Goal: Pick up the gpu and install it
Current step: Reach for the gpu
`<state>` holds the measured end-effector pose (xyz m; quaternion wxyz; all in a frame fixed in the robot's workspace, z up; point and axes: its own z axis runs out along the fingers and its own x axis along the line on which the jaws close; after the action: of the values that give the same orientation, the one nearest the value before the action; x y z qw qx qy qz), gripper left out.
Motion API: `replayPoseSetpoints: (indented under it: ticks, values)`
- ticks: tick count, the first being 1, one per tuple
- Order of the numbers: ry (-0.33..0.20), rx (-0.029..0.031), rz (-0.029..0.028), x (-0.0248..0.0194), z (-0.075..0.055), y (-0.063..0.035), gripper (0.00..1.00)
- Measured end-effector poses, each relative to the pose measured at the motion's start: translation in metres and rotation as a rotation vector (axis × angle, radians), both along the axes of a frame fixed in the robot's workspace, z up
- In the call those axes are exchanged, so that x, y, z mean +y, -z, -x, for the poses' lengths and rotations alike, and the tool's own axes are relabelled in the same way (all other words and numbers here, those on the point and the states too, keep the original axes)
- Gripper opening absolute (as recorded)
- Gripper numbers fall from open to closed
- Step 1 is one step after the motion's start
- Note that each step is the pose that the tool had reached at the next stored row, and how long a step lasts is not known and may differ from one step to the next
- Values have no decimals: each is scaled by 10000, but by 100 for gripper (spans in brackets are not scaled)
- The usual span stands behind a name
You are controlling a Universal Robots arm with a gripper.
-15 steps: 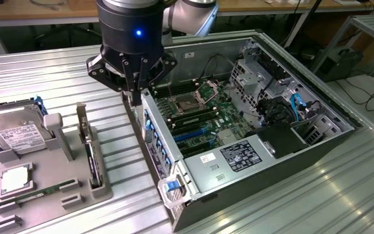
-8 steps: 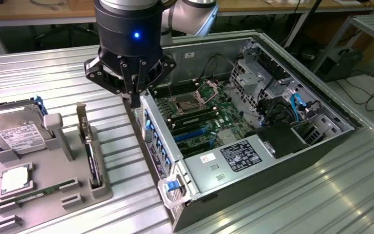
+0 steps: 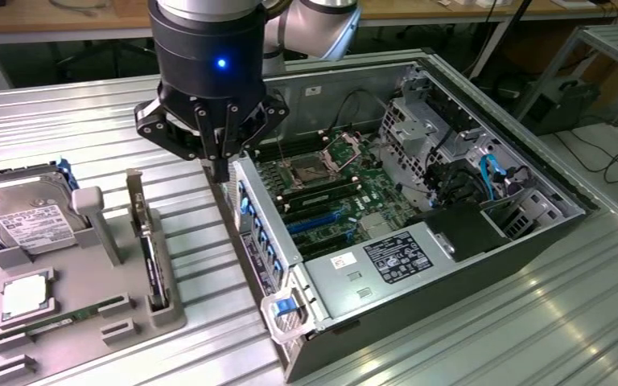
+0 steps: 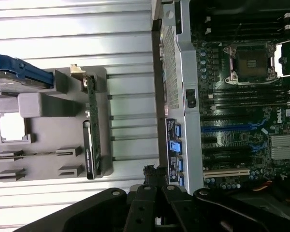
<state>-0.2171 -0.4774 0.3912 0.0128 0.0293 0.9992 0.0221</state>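
The gpu [image 3: 155, 269] is a thin black card standing on edge in a slot of the grey holder tray [image 3: 126, 322], with its silver bracket at the far end. In the wrist view the gpu [image 4: 90, 145] shows edge-on in the same tray [image 4: 48, 104]. My gripper [image 3: 220, 170] hangs over the metal table between the tray and the open computer case [image 3: 287, 318]. Its fingers are shut together with nothing between them. The gripper [image 4: 152, 175] is apart from the card, beside the case's rear wall.
A silver hard drive [image 3: 25, 213] with a blue rail, a processor chip [image 3: 25, 293] and a green memory stick [image 3: 67, 318] also sit in the tray. The case lies open, showing the motherboard [image 3: 320, 193] with blue and black slots [image 4: 227, 128]. Cables and drive cages fill its right side.
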Motion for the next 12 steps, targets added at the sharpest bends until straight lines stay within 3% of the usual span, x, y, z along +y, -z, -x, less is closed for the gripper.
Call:
replayPoseSetpoints:
  ticks: [12]
  values:
    - [-19,0,0,-70,44,1,11]
